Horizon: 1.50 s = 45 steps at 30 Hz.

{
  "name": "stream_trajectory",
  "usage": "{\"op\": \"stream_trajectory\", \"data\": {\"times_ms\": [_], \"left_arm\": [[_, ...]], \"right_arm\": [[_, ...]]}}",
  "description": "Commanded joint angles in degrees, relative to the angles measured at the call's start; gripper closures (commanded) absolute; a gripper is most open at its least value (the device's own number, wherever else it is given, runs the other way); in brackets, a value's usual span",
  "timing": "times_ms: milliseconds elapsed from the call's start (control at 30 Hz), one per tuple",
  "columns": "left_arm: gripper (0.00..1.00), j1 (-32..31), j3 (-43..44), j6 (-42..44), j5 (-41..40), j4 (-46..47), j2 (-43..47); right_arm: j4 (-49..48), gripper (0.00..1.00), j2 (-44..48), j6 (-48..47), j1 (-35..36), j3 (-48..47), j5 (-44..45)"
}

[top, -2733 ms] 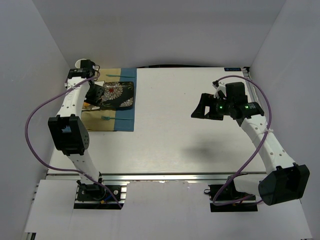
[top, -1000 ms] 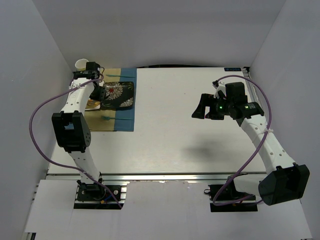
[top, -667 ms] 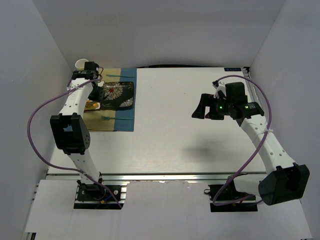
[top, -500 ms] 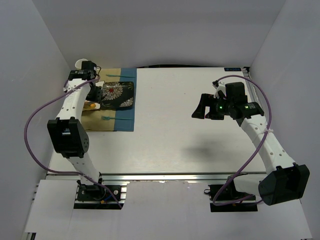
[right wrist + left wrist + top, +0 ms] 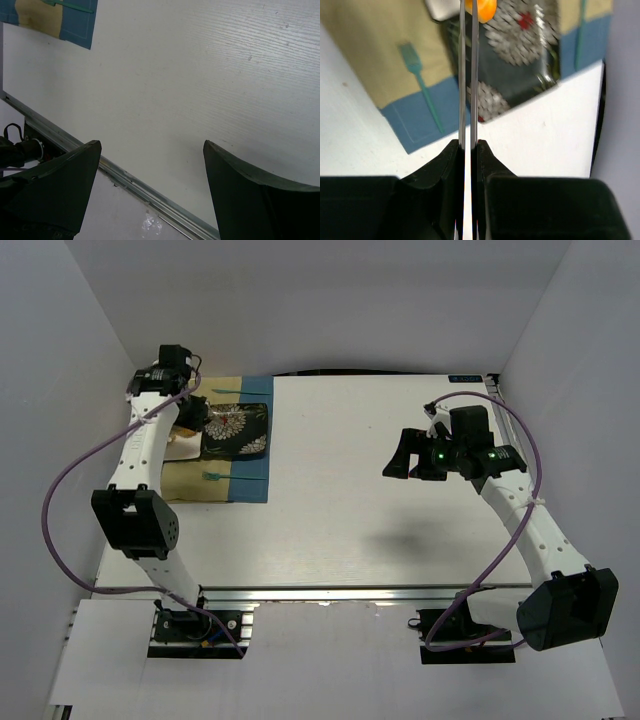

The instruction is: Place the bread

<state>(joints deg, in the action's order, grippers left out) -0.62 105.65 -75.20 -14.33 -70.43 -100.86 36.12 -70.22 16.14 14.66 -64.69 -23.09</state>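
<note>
Hanging the right gripper (image 5: 150, 145) wide open over the right side of the table (image 5: 350, 520), holding nothing and helping with nothing.

Looking next at the mat (image 5: 375, 55) in the far left corner, with a green fork (image 5: 420, 80) near its front edge. Finding a dark flowery tray (image 5: 520, 65) on the mat, just past the fork, with no bread on it.

Hovering the left gripper (image 5: 193, 415) over the far part of the mat, fingers (image 5: 461, 75) squeezed tight together. Spotting the bread (image 5: 482, 9) as a small orange bit right at the tips, just beside a white plate (image 5: 442, 7). Pinching the bread, not only hanging over it.

Judging the job as not done yet, with the bread not lying on the tray. Guessing at the rest: getting the bread over its spot, maybe the tray, then letting go.
</note>
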Motion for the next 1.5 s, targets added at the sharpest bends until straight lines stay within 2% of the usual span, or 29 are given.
{"op": "stream_trajectory", "data": {"times_ms": [0,233,467,933,1000,1100,1167,1467], "left_arm": [[0.94,-3.2,7.4,7.9,2.6,3.5,-1.2],[0.94,-9.9,10.4,17.0,10.4,6.2,-6.5],[0.93,-11.3,8.8,24.6,12.0,4.3,-9.7],[0.91,-11.2,0.4,26.3,10.8,7.2,-8.5],[0.87,-11.2,-0.1,25.6,9.6,7.3,-7.8],[0.65,-11.2,-0.1,25.2,8.6,7.8,-6.9],[0.56,-11.2,0.5,24.9,8.4,6.9,-6.9],[0.43,-11.2,2.9,24.3,7.5,4.3,-6.4]], "right_arm": [[-1.1,0.11,0.4,0.4,0.2,-0.9,0.0],[0.6,0.11,0.4,4.0,0.1,-4.2,2.7],[5.4,0.11,2.6,4.6,0.1,-9.4,9.0],[8.4,0.11,5.4,5.2,0.2,-8.7,11.8],[8.4,0.11,5.6,5.2,0.1,-8.7,11.8],[8.4,0.11,5.6,5.1,0.1,-8.5,11.7],[8.3,0.11,5.6,5.0,0.2,-8.3,11.8],[7.9,0.11,5.4,5.0,0.2,-8.3,11.0]]}}
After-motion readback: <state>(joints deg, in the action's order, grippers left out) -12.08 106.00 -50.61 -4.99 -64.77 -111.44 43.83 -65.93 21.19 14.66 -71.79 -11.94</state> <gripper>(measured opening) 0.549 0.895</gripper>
